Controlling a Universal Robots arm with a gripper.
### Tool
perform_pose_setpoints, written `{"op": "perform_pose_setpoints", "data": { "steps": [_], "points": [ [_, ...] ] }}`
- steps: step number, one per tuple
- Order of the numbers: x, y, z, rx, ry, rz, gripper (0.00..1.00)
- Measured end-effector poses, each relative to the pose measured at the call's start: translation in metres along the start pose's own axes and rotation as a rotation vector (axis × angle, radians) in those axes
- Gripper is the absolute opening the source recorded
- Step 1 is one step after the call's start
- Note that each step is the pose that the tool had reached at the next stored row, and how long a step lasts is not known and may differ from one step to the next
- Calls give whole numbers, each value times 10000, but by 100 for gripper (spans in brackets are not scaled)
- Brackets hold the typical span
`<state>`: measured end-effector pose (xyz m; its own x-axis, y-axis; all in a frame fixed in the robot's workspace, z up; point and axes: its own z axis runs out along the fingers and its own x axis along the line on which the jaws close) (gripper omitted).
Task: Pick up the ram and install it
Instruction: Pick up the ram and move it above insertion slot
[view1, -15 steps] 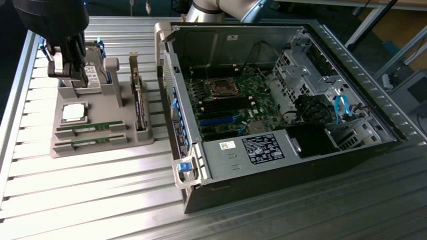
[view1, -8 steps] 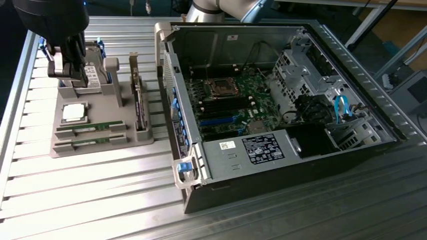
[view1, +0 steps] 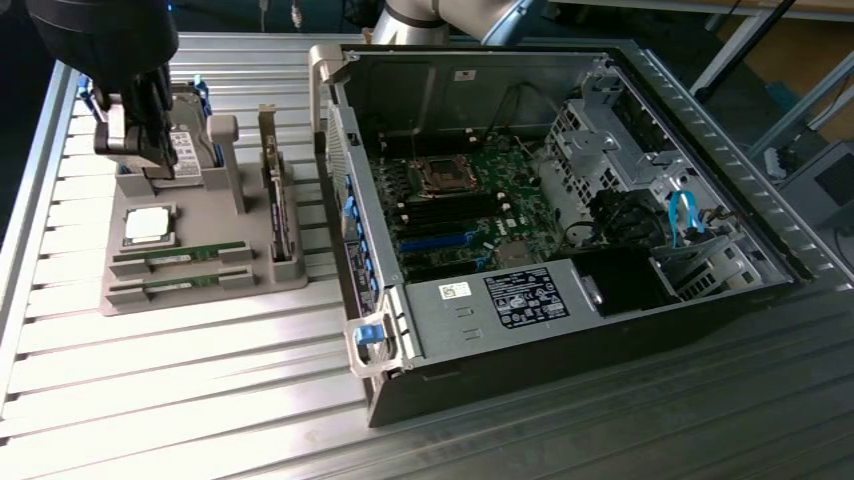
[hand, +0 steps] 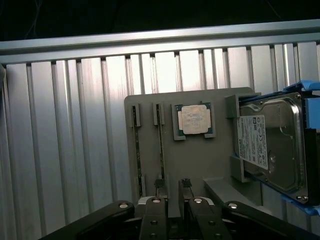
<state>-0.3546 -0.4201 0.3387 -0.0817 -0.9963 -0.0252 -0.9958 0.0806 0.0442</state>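
The tool (view1: 144, 165) hangs over the far end of the grey holder (view1: 200, 295), its two fingers (hand: 159, 192) a little apart with nothing between them. In the wrist view the tool (hand: 172, 186) shows a strip of bare holder (hand: 150, 107) in the gap.

Just beside the tool in the exterior view stands the hard drive (view1: 191, 140), upright in its blue rails. In the wrist view the drive (hand: 272, 142) has its white label facing the camera.

The processor (view1: 147, 225) lies flat in its pocket past the drive, seen square and silver in the wrist view (hand: 193, 120).

The ram (view1: 180, 256) lies on edge in the slot next to the processor, untouched. The second ram (view1: 180, 284) lies in the next slot, parallel to it. In the wrist view the ram (hand: 161, 145) runs towards one fingertip, and the second ram (hand: 135, 150) sits just beside it.

A long card (view1: 278, 205) stands along the holder's side towards the exterior view's right.

The holder rests on the ribbed metal tabletop (view1: 174, 390). Beside it, at the exterior view's right, is the open computer case (view1: 380, 385) with the motherboard (view1: 441, 205) exposed.
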Motion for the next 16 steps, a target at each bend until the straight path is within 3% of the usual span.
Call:
{"op": "perform_pose_setpoints", "data": {
  "steps": [16],
  "points": [
    [10, -8, 281, -3, 3, -16, 24]
  ]
}}
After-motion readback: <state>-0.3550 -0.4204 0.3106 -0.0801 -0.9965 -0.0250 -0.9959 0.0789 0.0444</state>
